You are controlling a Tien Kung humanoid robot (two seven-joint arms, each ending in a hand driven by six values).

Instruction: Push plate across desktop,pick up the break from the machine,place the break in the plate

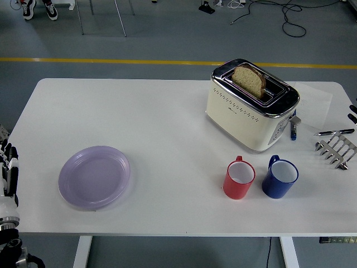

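A lilac plate [95,177] lies on the white table [167,111] at the front left. A cream and chrome toaster [251,109] stands at the back right, with a slice of brown bread [249,80] sticking up from one slot. My left hand [9,170] is at the left edge, beside the table and well left of the plate, fingers straight and holding nothing. Only a sliver of my right hand [352,113] shows at the right edge, far right of the toaster.
A red mug [240,179] and a blue mug [280,178] stand in front of the toaster. A metal toast rack [337,151], a silver pen [333,132], a blue marker [293,129] and a sheet of paper [316,103] lie to the toaster's right.
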